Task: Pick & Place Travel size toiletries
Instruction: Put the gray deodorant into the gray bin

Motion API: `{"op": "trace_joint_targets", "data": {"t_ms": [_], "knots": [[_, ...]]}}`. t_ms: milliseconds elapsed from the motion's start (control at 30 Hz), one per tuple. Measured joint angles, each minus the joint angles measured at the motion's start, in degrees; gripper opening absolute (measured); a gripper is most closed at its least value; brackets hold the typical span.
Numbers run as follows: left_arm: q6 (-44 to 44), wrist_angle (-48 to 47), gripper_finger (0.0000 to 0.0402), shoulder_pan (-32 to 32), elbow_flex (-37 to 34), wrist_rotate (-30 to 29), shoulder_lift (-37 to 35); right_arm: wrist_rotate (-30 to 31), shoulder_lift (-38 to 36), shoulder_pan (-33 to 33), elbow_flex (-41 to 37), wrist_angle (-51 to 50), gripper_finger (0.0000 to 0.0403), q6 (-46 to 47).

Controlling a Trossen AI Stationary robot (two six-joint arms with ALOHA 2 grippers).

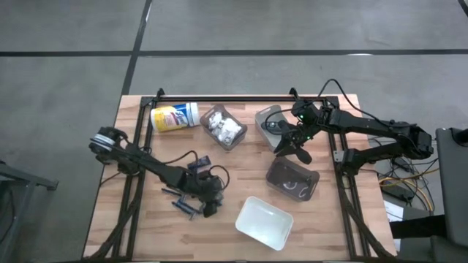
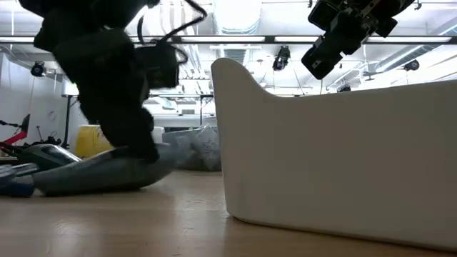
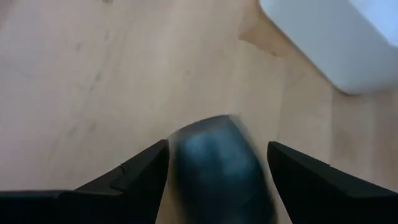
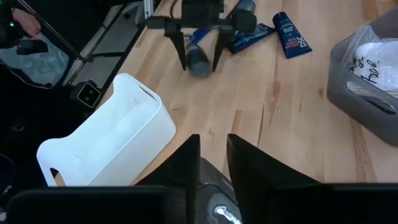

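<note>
- Near the tabletop's (image 1: 146,226) front middle, the left gripper (image 1: 210,208) stands low with its fingers spread either side of a dark grey-blue tube (image 4: 198,61), apparently not yet squeezing it.
- Just beside it lie more blue tubes (image 4: 267,34), loose on the wood.
- Close by sits the white bin (image 1: 265,221), a likely drop spot.
- Farther back, the right gripper (image 1: 292,146) hangs over the smoky bins (image 1: 291,180), fingers slightly apart, empty.
</note>
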Motion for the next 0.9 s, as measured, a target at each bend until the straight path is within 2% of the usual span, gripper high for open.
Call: {"op": "trace_joint_targets", "data": {"t_ms": [533,800,900], "knots": [[-6.5,-2.9,0.0271,-2.4,0.5,-2.3,2.0,0.0,0.0,0.0,0.0,0.4,0.0131,-0.3],[-6.8,-3.3,0.0214,-2.3,0.4,-2.3,1.8,0.0,0.0,0.0,0.0,1.3,0.0152,-0.6],[-6.8,-3.3,0.0212,-2.3,0.4,-2.3,1.8,0.0,0.0,0.0,0.0,1.4,0.0158,-0.6]]}}
